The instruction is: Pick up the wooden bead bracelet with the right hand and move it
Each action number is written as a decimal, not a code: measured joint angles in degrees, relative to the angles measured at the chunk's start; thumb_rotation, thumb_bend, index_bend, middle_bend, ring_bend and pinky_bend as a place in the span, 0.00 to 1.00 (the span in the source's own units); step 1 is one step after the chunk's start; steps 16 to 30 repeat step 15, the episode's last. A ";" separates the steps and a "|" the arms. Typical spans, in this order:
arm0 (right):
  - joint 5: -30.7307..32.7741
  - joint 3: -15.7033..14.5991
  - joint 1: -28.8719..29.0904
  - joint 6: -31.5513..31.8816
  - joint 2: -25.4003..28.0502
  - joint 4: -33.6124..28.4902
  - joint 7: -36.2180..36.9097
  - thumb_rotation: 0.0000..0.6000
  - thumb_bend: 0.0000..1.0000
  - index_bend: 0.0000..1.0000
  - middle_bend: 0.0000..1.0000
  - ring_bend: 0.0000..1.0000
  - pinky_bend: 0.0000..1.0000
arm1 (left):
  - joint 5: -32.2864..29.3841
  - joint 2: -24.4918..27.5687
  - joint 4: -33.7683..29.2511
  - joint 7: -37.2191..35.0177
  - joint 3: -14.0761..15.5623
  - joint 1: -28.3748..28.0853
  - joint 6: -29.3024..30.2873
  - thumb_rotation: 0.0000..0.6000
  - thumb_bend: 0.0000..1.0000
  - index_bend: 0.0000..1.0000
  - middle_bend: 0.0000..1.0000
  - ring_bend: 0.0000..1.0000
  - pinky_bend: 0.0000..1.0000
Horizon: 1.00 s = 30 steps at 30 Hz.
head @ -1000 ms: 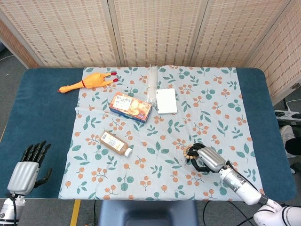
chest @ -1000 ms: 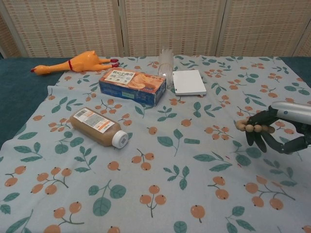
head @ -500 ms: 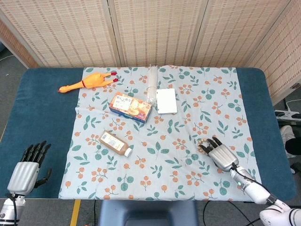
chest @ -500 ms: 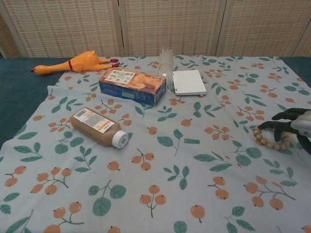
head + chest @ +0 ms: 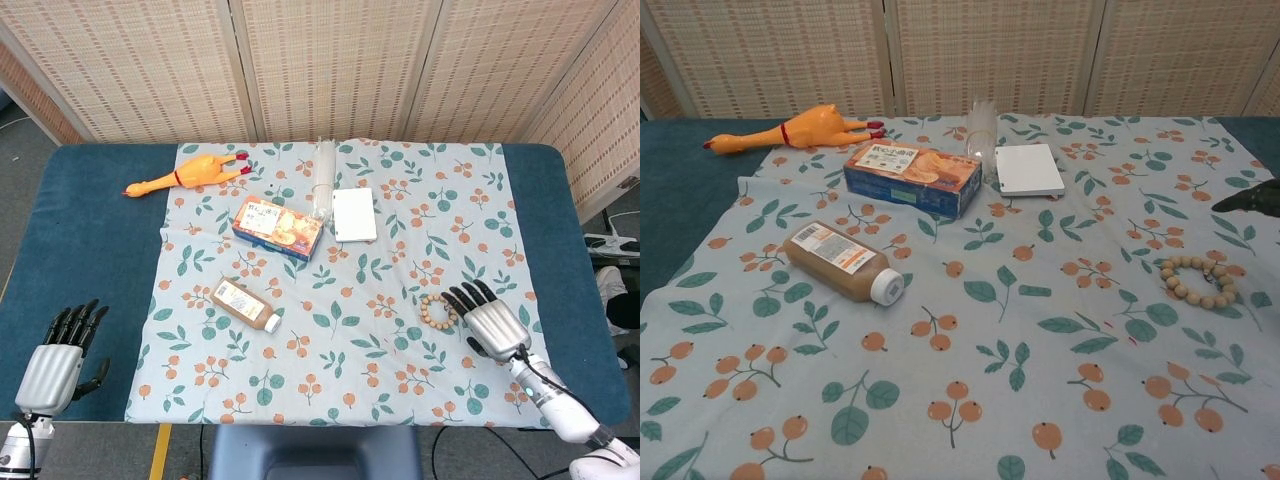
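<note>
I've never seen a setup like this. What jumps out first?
Probably the orange rubber chicken at the cloth's far left corner, bright against the blue table. Then the metallic right hand, fingers spread, beside a wooden bead bracelet lying flat on the leaf-printed cloth.

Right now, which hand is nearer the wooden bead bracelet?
Right. The right hand is open just beside the wooden bead bracelet, not holding it. The left hand sits at the table's near left corner, off the cloth.
</note>
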 measured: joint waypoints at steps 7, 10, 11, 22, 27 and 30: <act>-7.12 -2.07 -10.77 20.16 6.14 -7.51 -0.92 1.00 0.27 0.00 0.00 0.00 0.00 | 0.56 0.01 0.04 0.03 -0.01 0.04 0.48 1.00 0.46 0.00 0.00 0.00 0.07; -10.43 -4.17 -17.51 27.60 8.06 -8.81 0.29 1.00 0.26 0.00 0.00 0.00 0.00 | 0.92 -0.06 0.27 -0.53 -0.05 0.09 0.90 1.00 0.44 0.00 0.00 0.00 0.06; -11.45 -4.76 -19.14 28.90 8.63 -8.93 1.15 1.00 0.26 0.00 0.00 0.00 0.00 | 1.07 -0.07 0.33 -0.78 -0.07 0.10 1.05 1.00 0.44 0.00 0.00 0.00 0.06; -12.72 -4.89 -21.49 30.31 10.00 -8.92 4.81 1.00 0.26 0.00 0.00 0.00 0.00 | 1.75 -0.17 0.68 -1.47 -0.16 0.23 1.96 1.00 0.43 0.00 0.00 0.00 0.06; -12.72 -4.89 -21.49 30.31 10.00 -8.92 4.81 1.00 0.26 0.00 0.00 0.00 0.00 | 1.75 -0.17 0.68 -1.47 -0.16 0.23 1.96 1.00 0.43 0.00 0.00 0.00 0.06; -12.72 -4.89 -21.49 30.31 10.00 -8.92 4.81 1.00 0.26 0.00 0.00 0.00 0.00 | 1.75 -0.17 0.68 -1.47 -0.16 0.23 1.96 1.00 0.43 0.00 0.00 0.00 0.06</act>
